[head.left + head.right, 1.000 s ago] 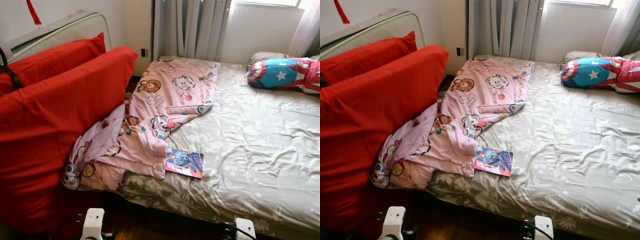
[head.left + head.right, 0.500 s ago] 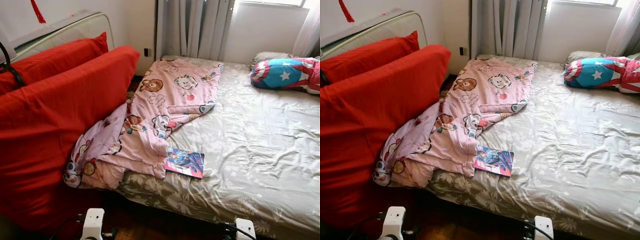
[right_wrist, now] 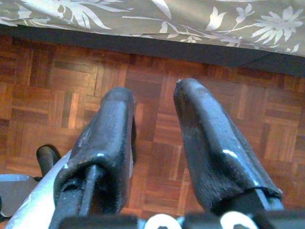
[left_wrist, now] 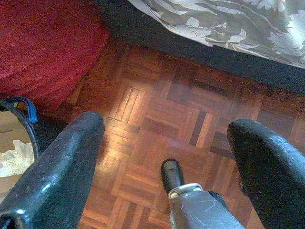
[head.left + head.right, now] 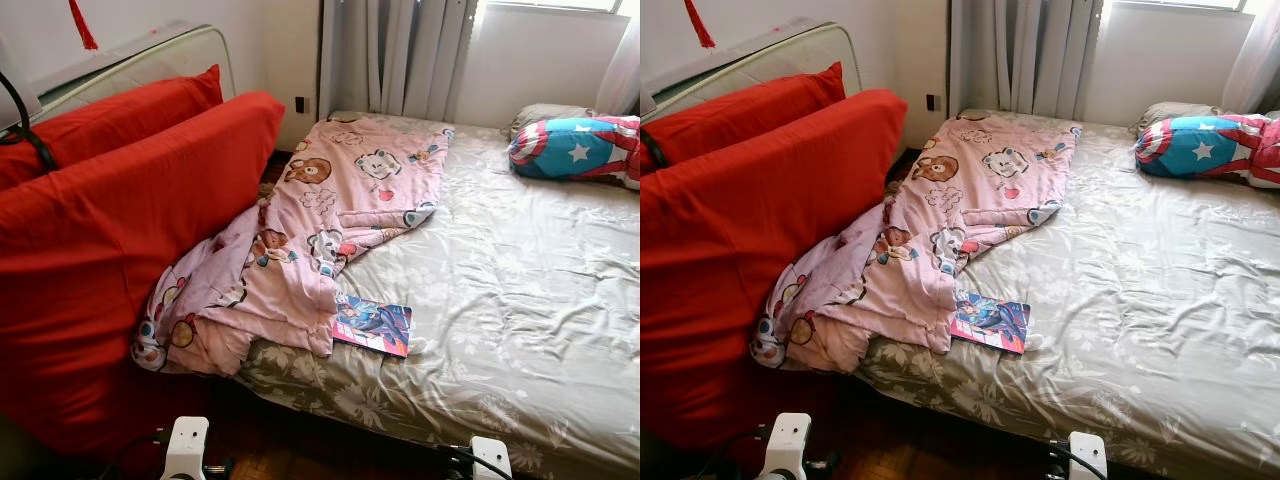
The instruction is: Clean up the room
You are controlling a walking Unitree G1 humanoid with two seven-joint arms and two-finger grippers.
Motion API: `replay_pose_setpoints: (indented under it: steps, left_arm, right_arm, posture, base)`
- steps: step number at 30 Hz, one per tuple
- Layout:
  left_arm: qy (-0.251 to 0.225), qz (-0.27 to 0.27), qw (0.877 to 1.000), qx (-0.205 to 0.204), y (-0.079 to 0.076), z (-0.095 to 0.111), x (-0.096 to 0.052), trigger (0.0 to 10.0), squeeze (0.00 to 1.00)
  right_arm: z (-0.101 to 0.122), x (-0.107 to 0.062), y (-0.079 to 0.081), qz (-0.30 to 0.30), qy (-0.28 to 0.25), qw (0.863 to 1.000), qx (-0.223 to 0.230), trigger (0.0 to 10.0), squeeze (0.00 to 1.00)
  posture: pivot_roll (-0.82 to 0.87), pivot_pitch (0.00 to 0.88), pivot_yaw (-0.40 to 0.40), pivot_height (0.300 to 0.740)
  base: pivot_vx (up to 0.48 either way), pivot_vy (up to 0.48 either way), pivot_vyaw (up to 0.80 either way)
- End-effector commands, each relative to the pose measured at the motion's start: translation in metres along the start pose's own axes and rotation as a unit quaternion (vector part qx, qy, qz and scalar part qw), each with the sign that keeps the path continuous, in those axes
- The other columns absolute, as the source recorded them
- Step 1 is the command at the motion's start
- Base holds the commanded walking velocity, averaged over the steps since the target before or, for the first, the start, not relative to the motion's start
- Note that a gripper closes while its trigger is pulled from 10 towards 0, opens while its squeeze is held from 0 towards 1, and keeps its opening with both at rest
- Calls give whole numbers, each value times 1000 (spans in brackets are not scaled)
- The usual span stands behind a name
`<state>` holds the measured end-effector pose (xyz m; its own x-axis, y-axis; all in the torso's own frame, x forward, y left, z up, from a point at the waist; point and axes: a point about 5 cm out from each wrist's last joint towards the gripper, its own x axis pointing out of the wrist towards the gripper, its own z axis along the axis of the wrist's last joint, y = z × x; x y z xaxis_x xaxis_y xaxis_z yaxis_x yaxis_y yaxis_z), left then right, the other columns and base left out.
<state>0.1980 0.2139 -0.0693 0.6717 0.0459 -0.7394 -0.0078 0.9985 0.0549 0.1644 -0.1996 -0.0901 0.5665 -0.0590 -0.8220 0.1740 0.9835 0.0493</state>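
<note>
Scene: a bed [image 5: 520,330] with a grey floral sheet. A pink cartoon-print blanket [image 5: 320,230] lies crumpled along the bed's left side, its lower end spilling off the edge against a large red cushion [image 5: 120,250] propped beside the bed. A comic book [image 5: 372,326] lies flat on the sheet near the foot edge, one side just under the blanket's hem. A star-patterned pillow [image 5: 570,148] sits at the far right, well apart.

Claws: both arms hang low over the parquet floor [image 4: 157,124], clear of the bed. Left claw [image 4: 164,157]: fingers spread wide, empty. Right claw [image 3: 155,143]: fingers narrowly apart, empty.

Handling assessment: the blanket is judged soft, light and limp; it will drape and drag, so a pinch on a raised fold or the hanging corner suits best. The comic book is judged thin, light, flexible and glossy, likely slippery; the exposed edge nearest the foot of the bed offers the cleanest grip.
</note>
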Motion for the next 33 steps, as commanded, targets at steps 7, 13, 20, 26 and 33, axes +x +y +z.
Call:
replay_pose_setpoints:
  steps: [7, 13, 20, 26, 33]
  left_arm:
    - [43, 38, 996, -65, -5, -5, 2, 10000, 0]
    - [43, 33, 997, -59, -7, -5, 2, 10000, 0]
    - [49, -5, 999, 8, -18, -6, 3, 10000, 0]
    - [43, 1, 999, -5, -19, -3, 4, 10000, 0]
    - [34, 8, 999, -7, -17, -1, 4, 10000, 0]
  right_arm:
    - [12, 3, 13, 13, -30, 999, 25, 10000, 0]
    - [13, 3, 13, 12, -30, 999, 26, 10000, 0]
    - [16, 3, 14, 11, -46, 998, 36, 10000, 0]
    - [17, 3, 14, 12, -47, 998, 39, 10000, 0]
    - [15, 3, 17, 14, -47, 998, 45, 10000, 0]
  posture:
    - [-44, 0, -60, 740]
    - [-51, 0, -57, 740]
    - [-72, 0, -52, 740]
    - [-66, 0, -49, 740]
    - [-59, 0, -29, 740]
  base:
    - [0, 0, 0]
    - [0, 0, 0]
    - [0, 0, 0]
    - [0, 0, 0]
    - [0, 0, 0]
